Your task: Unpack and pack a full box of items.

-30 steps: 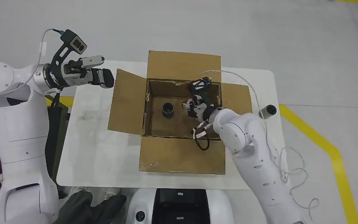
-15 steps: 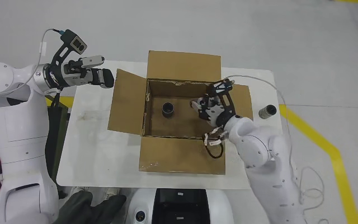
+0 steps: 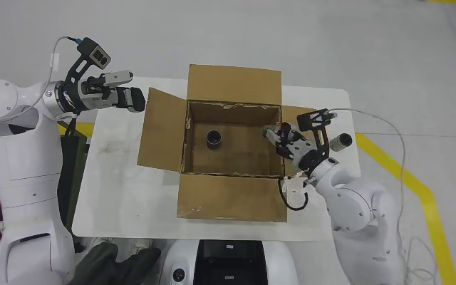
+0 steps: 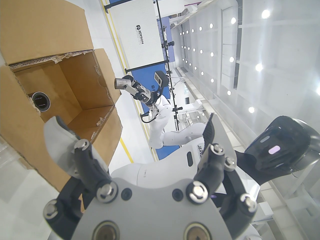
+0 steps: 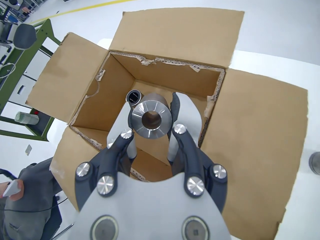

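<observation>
Since a second ago my right pincer (image 5: 152,110) is drawing out of the box (image 5: 175,76) beneath, clamped on a metal cylinder (image 5: 161,126). Smooth metal may slip, dropping back.

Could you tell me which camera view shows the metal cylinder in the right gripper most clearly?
The right wrist view: the metal cylinder sits close and end-on, held by the right gripper. The top view shows little of it, as the gripper mostly hides it. The left wrist view shows it small and distant, side-on.
</observation>
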Robot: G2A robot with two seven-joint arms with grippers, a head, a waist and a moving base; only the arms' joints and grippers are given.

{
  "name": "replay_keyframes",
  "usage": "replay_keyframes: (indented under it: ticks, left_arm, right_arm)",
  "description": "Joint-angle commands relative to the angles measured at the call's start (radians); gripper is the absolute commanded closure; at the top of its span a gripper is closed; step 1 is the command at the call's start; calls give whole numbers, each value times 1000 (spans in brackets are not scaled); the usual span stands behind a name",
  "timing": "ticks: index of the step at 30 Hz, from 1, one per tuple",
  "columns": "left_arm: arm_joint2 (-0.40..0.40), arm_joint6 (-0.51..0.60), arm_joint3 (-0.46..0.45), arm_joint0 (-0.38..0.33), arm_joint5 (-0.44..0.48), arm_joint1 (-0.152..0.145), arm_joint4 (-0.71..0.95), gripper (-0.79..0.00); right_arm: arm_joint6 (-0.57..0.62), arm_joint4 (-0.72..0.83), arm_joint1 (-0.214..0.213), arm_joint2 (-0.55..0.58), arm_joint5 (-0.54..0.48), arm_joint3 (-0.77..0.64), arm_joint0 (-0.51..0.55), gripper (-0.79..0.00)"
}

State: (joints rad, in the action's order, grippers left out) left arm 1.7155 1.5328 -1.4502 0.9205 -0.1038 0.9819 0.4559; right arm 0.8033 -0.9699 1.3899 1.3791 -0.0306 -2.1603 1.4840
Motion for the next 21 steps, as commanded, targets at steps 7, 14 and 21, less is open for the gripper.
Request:
replay_keyframes:
  ticks: [7,14,21]
  left_arm:
    - [0,0,0,0,0,0,0,-785]
    - [0,0,0,0,0,0,0,-785]
    - [0,0,0,0,0,0,0,-785]
  right_arm:
    - [-58,-11,-9,79,75,-63,86,0]
    - [-110,9,-15,159,129,-121,168,0]
    - [-119,35,-19,216,188,-96,185,0]
